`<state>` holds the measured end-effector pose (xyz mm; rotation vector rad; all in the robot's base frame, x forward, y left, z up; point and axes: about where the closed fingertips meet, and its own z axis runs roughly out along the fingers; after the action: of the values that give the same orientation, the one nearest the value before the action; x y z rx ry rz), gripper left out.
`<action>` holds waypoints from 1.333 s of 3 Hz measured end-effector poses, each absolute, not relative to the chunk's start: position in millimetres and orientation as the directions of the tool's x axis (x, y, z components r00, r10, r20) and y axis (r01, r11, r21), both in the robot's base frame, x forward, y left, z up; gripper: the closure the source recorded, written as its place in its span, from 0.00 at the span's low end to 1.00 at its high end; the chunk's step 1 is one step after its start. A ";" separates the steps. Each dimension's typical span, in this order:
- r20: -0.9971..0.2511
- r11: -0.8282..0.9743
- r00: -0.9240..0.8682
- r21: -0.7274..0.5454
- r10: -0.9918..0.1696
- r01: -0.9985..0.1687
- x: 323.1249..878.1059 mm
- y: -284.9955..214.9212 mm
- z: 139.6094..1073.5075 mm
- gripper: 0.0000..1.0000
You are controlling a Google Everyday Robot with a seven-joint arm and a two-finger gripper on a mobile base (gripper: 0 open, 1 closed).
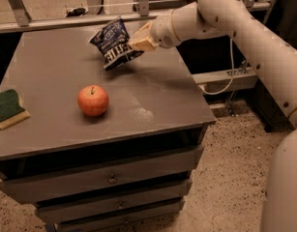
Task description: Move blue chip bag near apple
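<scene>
Grips the right-hand edge of the blue chip bag [113, 43] in the end effector [138, 41], pinched shut on the foil, over the far middle of the grey surface [157, 95]. Seems lifted clear, judging by the shadow beneath. Hangs tilted, long axis running from upper left to lower right in the view, with most of the foil just left of the end effector. Well apart from the apple [93, 100], upright with stem up, nearer the front edge and slightly left of the bag. Calls for a carry toward the front and a touch right, then a lowering just beside the fruit without nudging it, round and likely to roll. Only bare top between the two. Green-and-yellow sponge [7, 109] at the left edge, well off that path. Drawers [109, 178] below, of no concern here
</scene>
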<state>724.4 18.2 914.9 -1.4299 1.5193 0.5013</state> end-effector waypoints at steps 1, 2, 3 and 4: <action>-0.813 0.164 0.168 -0.306 -0.557 -0.938 691.0 -0.9 899.2 1.00; -0.794 0.111 0.191 -0.308 -0.577 -0.945 669.5 -15.6 886.4 1.00; -0.778 0.057 0.222 -0.314 -0.588 -0.948 652.9 -22.8 883.0 1.00; -0.764 -0.005 0.264 -0.323 -0.589 -0.946 638.1 -23.9 887.0 1.00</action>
<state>638.1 -23.9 887.0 -1.6956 1.4241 0.5358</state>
